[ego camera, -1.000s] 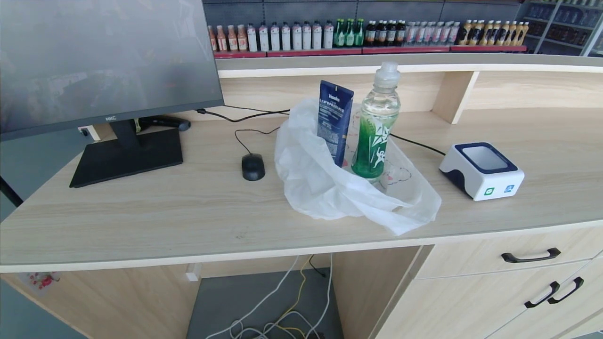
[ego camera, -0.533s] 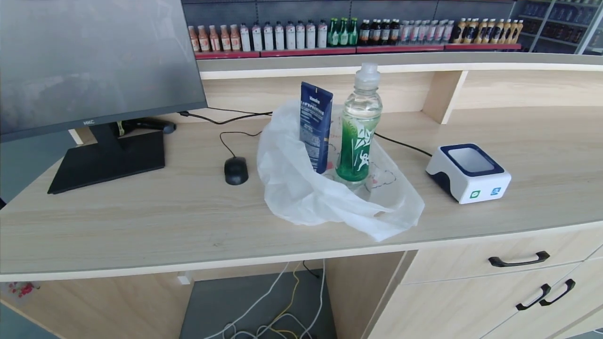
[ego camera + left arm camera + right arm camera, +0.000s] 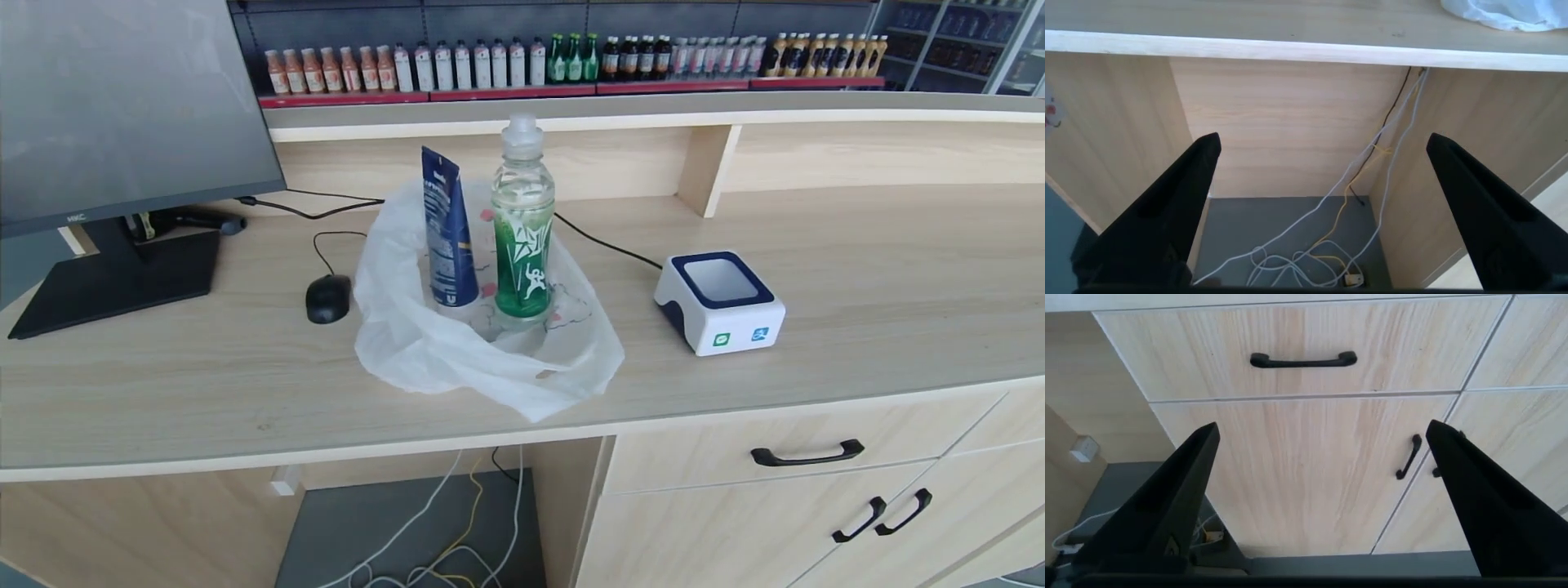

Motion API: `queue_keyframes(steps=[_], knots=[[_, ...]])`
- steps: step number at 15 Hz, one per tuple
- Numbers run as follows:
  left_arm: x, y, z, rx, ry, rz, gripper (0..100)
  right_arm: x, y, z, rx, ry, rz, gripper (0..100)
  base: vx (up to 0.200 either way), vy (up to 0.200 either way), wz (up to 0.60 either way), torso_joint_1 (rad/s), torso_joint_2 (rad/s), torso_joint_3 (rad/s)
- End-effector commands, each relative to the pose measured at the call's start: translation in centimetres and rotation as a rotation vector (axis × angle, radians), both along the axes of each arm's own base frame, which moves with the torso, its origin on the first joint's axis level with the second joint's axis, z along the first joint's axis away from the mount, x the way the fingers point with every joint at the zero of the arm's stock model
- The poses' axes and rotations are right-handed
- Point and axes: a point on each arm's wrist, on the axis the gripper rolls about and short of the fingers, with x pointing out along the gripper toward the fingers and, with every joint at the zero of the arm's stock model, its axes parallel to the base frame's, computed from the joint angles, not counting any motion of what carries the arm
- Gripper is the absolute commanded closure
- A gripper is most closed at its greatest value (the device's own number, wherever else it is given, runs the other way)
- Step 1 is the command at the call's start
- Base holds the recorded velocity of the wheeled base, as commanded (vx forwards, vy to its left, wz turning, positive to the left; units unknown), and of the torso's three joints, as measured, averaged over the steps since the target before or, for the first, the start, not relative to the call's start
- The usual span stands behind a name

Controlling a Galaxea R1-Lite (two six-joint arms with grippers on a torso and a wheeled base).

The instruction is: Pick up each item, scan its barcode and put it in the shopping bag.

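Note:
A white plastic shopping bag (image 3: 457, 359) lies slumped open on the wooden counter (image 3: 204, 384). Inside it a blue pouch (image 3: 447, 233) and a clear bottle with a green label (image 3: 522, 237) stand upright side by side. To their right sits a white and navy barcode scanner (image 3: 718, 302), window facing up. My left gripper (image 3: 1323, 139) is open higher than the counter edge, facing the leg space with its cables; a bit of the bag (image 3: 1503, 12) shows beyond the edge. My right gripper (image 3: 1321, 425) is open with nothing in it, in front of the drawer fronts (image 3: 1306, 416).
A monitor (image 3: 122, 106) on a black stand fills the counter's left end, with a black mouse (image 3: 328, 298) beside the bag. A raised shelf (image 3: 702, 122) runs along the back. Drawers with black handles (image 3: 804, 453) sit under the right half. Bare counter lies right of the scanner.
The whole head view has shifted, everything sliding left in the picture, so the camera has moved to the right. Bag, pouch, bottle and scanner keep their places relative to each other.

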Motion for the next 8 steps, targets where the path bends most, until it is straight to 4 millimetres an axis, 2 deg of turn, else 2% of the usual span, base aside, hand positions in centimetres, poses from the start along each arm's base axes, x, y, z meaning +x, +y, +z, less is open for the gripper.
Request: queue_keyframes(steps=[1,8], knots=[[0.00,0.00,0.00,-0.001,0.000,0.001,0,-0.33,0.04,-0.10,0.000,-0.043,-0.018,0,0.000,-0.200,0.00,-0.002,0.00,0.002],[0.00,0.00,0.00,-0.002,0.000,-0.001,0,-0.34,0.04,-0.10,-0.001,-0.045,-0.018,0,0.000,-0.200,0.00,0.004,0.00,0.003]])
